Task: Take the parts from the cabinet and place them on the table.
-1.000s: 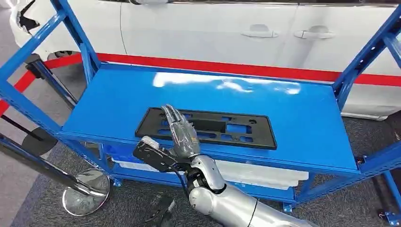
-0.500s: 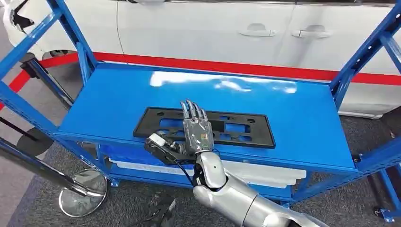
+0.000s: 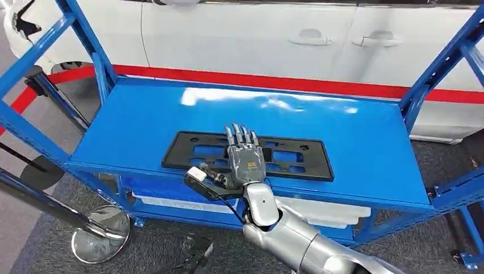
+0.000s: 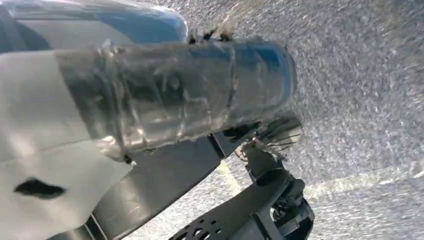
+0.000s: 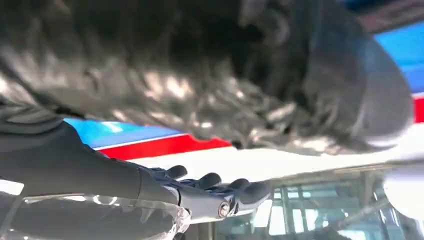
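On the top shelf: black plastic part (image 3: 247, 155) lay flat near the front edge, long side along the edge, blue showing through its cutouts.
Part shape: long flat rectangular frame with several openings.
Shelf: blue metal shelf (image 3: 354, 137) of a blue rack, uprights at both ends, a lower level under it with something pale on it.
Right hand: right hand (image 3: 245, 158) sat over the middle of the part, back of the hand up, reaching in from the front edge.
Right fingers: fingers (image 3: 240, 135) were straight, side by side with slight gaps, pointing toward the back of the shelf, lying flat above the part; not wrapped around anything. Contact with the part could not be told from the head view.
Right wrist view: dark fingers (image 5: 210, 182) stretched out, nothing between them; most of the frame was blurred dark.
Right arm: silver forearm (image 3: 297, 242) came up from below the shelf's front edge, black camera module (image 3: 204, 181) at the wrist.
Left hand: left wrist view showed a grey taped cover (image 4: 170, 95) against grey carpet (image 4: 360, 75); finger state could not be told.
Background: white car (image 3: 257, 34) behind the rack, red barrier belt in front of it, chrome post base (image 3: 101, 233) on the floor at left.
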`<state>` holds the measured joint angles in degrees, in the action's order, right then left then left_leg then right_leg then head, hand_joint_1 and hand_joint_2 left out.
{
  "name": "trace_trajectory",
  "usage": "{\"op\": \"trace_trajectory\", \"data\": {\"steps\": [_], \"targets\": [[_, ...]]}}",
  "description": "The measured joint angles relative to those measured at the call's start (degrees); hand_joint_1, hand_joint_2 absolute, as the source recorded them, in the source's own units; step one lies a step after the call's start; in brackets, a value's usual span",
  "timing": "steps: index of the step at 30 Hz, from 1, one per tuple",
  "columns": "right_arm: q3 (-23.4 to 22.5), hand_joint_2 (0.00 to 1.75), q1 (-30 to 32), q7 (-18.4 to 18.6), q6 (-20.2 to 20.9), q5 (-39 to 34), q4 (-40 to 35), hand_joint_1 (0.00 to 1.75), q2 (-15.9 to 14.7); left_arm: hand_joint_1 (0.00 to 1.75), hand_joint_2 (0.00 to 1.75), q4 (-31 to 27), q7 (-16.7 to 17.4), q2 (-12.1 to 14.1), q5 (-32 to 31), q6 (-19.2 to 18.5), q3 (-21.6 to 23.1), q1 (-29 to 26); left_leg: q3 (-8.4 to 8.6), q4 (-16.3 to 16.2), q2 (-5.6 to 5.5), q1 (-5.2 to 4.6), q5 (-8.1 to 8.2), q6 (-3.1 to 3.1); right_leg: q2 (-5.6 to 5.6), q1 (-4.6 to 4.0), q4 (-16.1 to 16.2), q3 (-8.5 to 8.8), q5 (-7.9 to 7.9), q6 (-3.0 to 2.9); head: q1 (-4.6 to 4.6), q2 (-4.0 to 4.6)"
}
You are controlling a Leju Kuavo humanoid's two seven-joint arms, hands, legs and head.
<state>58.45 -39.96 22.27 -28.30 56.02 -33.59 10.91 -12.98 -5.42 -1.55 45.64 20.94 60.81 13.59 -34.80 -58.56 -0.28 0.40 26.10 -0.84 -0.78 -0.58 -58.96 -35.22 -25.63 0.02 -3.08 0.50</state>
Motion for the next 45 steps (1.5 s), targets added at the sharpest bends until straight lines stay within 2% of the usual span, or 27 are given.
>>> {"op": "trace_trajectory", "data": {"steps": [1, 3, 6, 7, 8, 9, 11, 12, 16, 18, 21, 23, 25, 26, 27, 28, 30, 32, 33, 34, 36, 37, 38, 40, 42, 43, 45], "targets": [[0.0, 0.0, 0.0, 0.0, 0.5, 0.2, 0.0, 0.0, 0.0, 0.0, 0.0, 0.0, 0.0, 0.0, 0.0, 0.0, 0.0, 0.0, 0.11, 0.0, -0.01, -0.14, 0.01, 0.34, -0.02, 0.28, 0.5, 0.16, 0.26, -0.4, -0.06, 0.0], [0.0, 0.0, -0.1, 0.0, 0.8, 0.5, 0.0, 0.0, 0.0, 0.0, 0.0, 0.0, 0.0, 0.2, -0.1, 0.0, 0.0, 0.1, -0.8, -2.2, 0.03, -0.05, 1.92, 0.81, 0.11, 0.75, 1.3, 0.9, 0.55, -0.97, -0.13, 0.0], [0.0, 0.0, 0.0, 0.0, 1.5, 0.6, 0.1, 0.0, 0.0, 0.0, 0.0, 0.0, 0.1, 0.3, -0.3, 0.0, 0.0, -0.1, -6.87, -15.0, 0.02, 0.14, 7.38, 1.3, 0.23, 0.62, 1.2, 0.99, 0.4, -1.29, -0.35, 0.0], [0.0, 0.0, 0.1, -0.1, 1.6, 0.6, 0.3, 0.0, 0.0, 0.0, 0.0, 0.0, 0.1, 0.3, -0.3, 0.0, 0.0, -0.2, -8.18, -17.3, 0.02, 0.15, 7.65, 1.4, 0.22, 0.59, 1.1, 0.97, 0.35, -1.36, -0.35, 0.0], [0.0, 0.0, 0.1, -0.2, 1.7, 0.6, 0.3, 0.0, 0.0, 0.0, 0.0, 0.0, 0.1, 0.4, -0.5, 0.0, 0.0, -0.3, -8.12, -16.8, 0.03, 0.19, 6.62, 1.46, 0.16, 0.59, 0.9, 1.0, 0.28, -1.43, -0.39, 0.0], [0.0, 0.0, 0.1, -0.3, 1.8, 0.6, 0.4, 0.0, 0.0, 0.0, 0.0, 0.0, 0.1, 0.5, -0.5, 0.0, 0.0, -0.3, -6.89, -13.9, 0.03, 0.23, 4.49, 1.45, 0.08, 0.6, 0.8, 1.02, 0.14, -1.41, -0.37, 0.0], [0.0, 0.0, 0.1, -0.4, 1.8, 0.3, 0.3, 0.0, 0.0, 0.0, 0.0, 0.0, 0.1, 0.7, -0.7, 0.0, 0.0, -0.2, -2.04, -3.9, 0.05, 0.3, -0.86, 1.35, -0.09, 0.71, 0.1, 1.12, -0.43, -1.17, -0.35, 0.0], [0.0, 0.0, 0.1, -0.7, 1.8, -0.2, 0.4, 0.0, 0.0, 0.0, 0.0, 0.0, 0.1, 0.7, -0.8, 0.0, 0.0, -0.1, -0.58, -1.6, -0.06, 0.13, 0.25, 1.28, -0.13, 0.5, -0.2, 0.94, -0.74, -0.85, -0.33, 0.0], [0.0, 0.0, 0.1, -2.4, 1.2, -1.2, 0.3, 0.0, 0.0, 0.0, 0.0, 0.0, -0.9, 0.9, -1.1, 0.1, 0.0, -0.3, -0.63, -0.9, -0.2, -0.22, -0.06, 0.32, -0.13, 0.53, -0.2, 0.68, -0.49, -0.16, -0.33, 0.0], [0.0, 0.0, 0.2, -2.5, 0.1, -1.0, 0.2, 0.0, 0.0, 0.0, 0.0, 0.0, -2.2, 1.0, -1.6, 0.5, 0.0, -0.3, -0.14, 0.0, -0.07, 0.24, -0.46, -0.4, 0.07, 0.4, -1.9, -0.15, -2.2, 0.52, -0.37, 0.0], [0.0, 0.0, 0.6, -2.5, -3.9, 1.4, -0.7, 0.0, -0.1, 0.0, 0.0, 0.0, -4.2, 1.0, -2.5, 1.6, 0.0, -0.6, -0.12, 0.0, 0.17, 0.21, -0.4, -0.81, 0.16, 0.61, -14.1, -5.58, -7.99, 0.94, -0.02, 0.0], [0.0, 0.0, 1.7, -2.5, -6.0, 2.9, -1.6, 0.0, -0.3, 0.0, 0.0, 0.0, -5.2, 1.1, -2.5, 2.1, 0.0, -1.1, -0.08, 0.0, 0.19, 0.22, -0.35, -0.87, 0.17, 0.76, -17.8, -7.55, -8.38, 1.1, 0.0, 0.0], [0.0, 0.0, 3.1, -2.8, -8.6, 3.3, -3.2, 0.0, -0.5, 0.0, 0.0, 0.0, -6.3, 1.2, -2.6, 2.2, 0.0, -2.0, 0.05, -0.1, 0.1, 0.25, -0.22, -0.83, 0.22, 1.03, -11.6, -4.79, -4.2, 1.02, 0.0, 0.0], [0.0, 0.0, 3.4, -3.5, -9.5, 3.3, -3.8, 0.0, -0.5, 0.0, 0.0, 0.0, -6.6, 1.3, -2.6, 2.2, 0.0, -2.2, 0.15, -0.2, 0.07, 0.27, -0.06, -0.72, 0.25, 1.15, -5.9, -2.09, -1.48, 0.92, -0.02, 0.0], [-0.1, 0.0, 3.6, -4.2, -10.2, 3.2, -4.6, 0.0, -0.5, 0.0, 0.0, 0.0, -6.8, 1.3, -2.6, 2.2, 0.0, -2.4, 0.22, -0.3, 0.04, 0.27, 0.06, -0.54, 0.31, 1.23, -1.5, -0.19, -0.31, 0.87, 0.0, 0.0], [-0.4, 0.0, 4.1, -5.3, -10.8, 3.0, -5.6, 0.0, -0.4, 0.0, 0.0, 0.0, -7.0, 1.5, -2.6, 2.2, 0.0, -2.6, -0.04, -0.4, 0.02, -0.09, 0.14, -0.3, 0.27, 0.96, -0.6, 0.68, -1.09, 0.84, 0.0, 0.0], [-1.4, 0.0, 6.0, -8.6, -11.3, 3.2, -7.7, 0.0, -0.3, 0.0, 0.0, 0.0, -7.0, 1.8, -2.7, 2.2, 0.0, -3.2, 0.01, -0.3, -0.01, 0.02, -0.02, 0.23, 0.15, 0.72, -0.4, 0.63, -0.83, 0.58, -0.15, 0.0], [-3.0, 0.0, 8.0, -12.2, -11.4, 4.1, -9.9, 0.0, 0.2, 0.0, 0.0, 0.1, -6.9, 2.1, -2.7, 2.4, 0.0, -3.7, 0.23, 0.0, 0.03, 0.09, -0.04, 0.82, 0.12, 0.74, 0.1, 0.75, -0.55, -0.23, -0.09, 0.0], [-3.9, 0.0, 8.5, -13.0, -11.5, 4.3, -10.8, 0.0, 0.5, 0.0, 0.0, 0.1, -6.9, 2.2, -2.7, 2.5, 0.0, -3.9, -0.27, -0.9, 0.09, 0.3, 0.9, 1.13, 0.17, 0.99, 0.4, 1.09, -0.36, -0.53, -0.15, 0.0], [-4.7, 0.0, 8.8, -13.4, -11.5, 4.4, -11.8, 0.0, 0.7, 0.0, 0.0, 0.1, -6.9, 2.3, -2.7, 2.5, 0.0, -3.9, -1.23, -3.3, 0.08, 0.23, 2.59, 1.29, 0.22, 1.0, 0.4, 1.15, -0.37, -0.92, -0.26, 0.0], [-6.3, 0.0, 9.4, -13.7, -11.8, 4.5, -13.1, 0.0, 1.0, 0.0, 0.0, 0.1, -6.8, 2.6, -2.7, 2.6, 0.0, -4.1, -5.15, -12.1, 0.06, 0.28, 6.67, 1.61, 0.45, 0.85, 0.4, 1.17, -0.44, -1.32, -0.31, 0.0], [-6.8, 0.0, 9.9, -13.7, -11.8, 4.5, -13.5, 0.0, 1.0, 0.0, 0.0, 0.1, -6.8, 2.6, -2.7, 2.6, 0.0, -4.3, -7.0, -16.0, 0.06, 0.28, 8.05, 1.72, 0.49, 0.73, 0.4, 1.16, -0.46, -1.37, -0.35, 0.0], [-7.3, 0.0, 10.4, -13.7, -11.8, 4.5, -14.0, 0.0, 1.0, 0.0, 0.0, 0.1, -6.8, 2.7, -2.7, 2.6, 0.0, -4.5, -7.94, -18.0, 0.07, 0.28, 8.13, 1.72, 0.46, 0.66, 0.3, 1.16, -0.5, -1.43, -0.35, 0.0], [-7.8, 0.0, 10.8, -13.7, -11.8, 4.6, -14.8, 0.0, 1.0, 0.0, 0.0, 0.1, -6.8, 2.7, -2.7, 2.6, 0.0, -4.7, -5.59, -13.4, 0.06, 0.27, 4.75, 1.47, 0.27, 0.57, 0.0, 1.17, -0.6, -1.57, -0.39, 0.0], [-8.5, 0.0, 10.9, -13.7, -11.8, 4.6, -15.6, 0.0, 1.2, 0.0, 0.0, 0.1, -6.8, 3.0, -2.7, 2.7, 0.0, -4.6, -0.55, -3.5, 0.06, 0.24, 0.21, 0.95, 0.08, 0.55, -0.2, 1.24, -0.77, -1.47, -0.37, -0.02], [-8.9, 0.0, 10.9, -13.7, -11.8, 4.6, -16.0, 0.0, 1.3, 0.0, 0.0, 0.1, -6.8, 3.1, -2.7, 2.7, 0.0, -4.5, 0.72, -1.1, 0.04, 0.08, 1.03, 0.76, 0.05, 0.35, -0.3, 1.07, -0.85, -1.3, -0.28, 0.0], [-9.4, 0.0, 11.4, -14.6, -11.8, 4.6, -16.7, 0.0, 1.4, 0.0, 0.0, 0.1, -6.8, 3.1, -2.7, 2.7, 0.0, -4.6, 0.86, -0.3, -0.06, -0.31, 0.83, 0.53, 0.01, 0.25, -0.3, 0.81, -0.67, -0.77, -0.24, 0.0]]}}
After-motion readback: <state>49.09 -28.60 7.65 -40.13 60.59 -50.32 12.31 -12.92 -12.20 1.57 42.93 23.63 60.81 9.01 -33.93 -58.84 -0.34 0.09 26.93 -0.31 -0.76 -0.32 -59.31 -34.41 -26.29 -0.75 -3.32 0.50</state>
